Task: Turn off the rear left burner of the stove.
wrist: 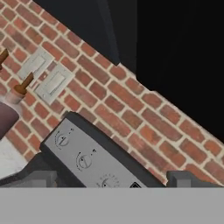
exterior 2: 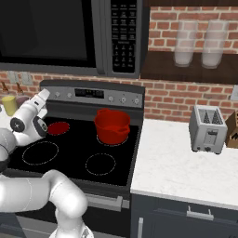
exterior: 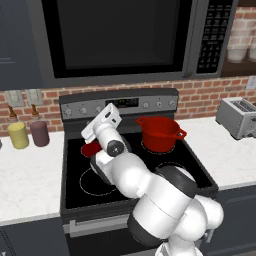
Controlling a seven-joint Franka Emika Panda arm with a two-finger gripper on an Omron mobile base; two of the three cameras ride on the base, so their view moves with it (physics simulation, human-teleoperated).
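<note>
Heat shows on the small round rear left burner [exterior 2: 58,128], glowing red at left centre of the black glass-top stove [exterior 2: 122,163]. We see its grey steel back panel knobs [wrist: 84,161] low in the hand view, just ahead of our gripper [wrist: 109,177], jaws wide and empty. A red pot [exterior 2: 112,125] sits right of the burner.

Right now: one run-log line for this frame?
gripper: open, facing knobs | rear left burner: glowing red | red pot: rear right zone | stove: knob untouched
</note>
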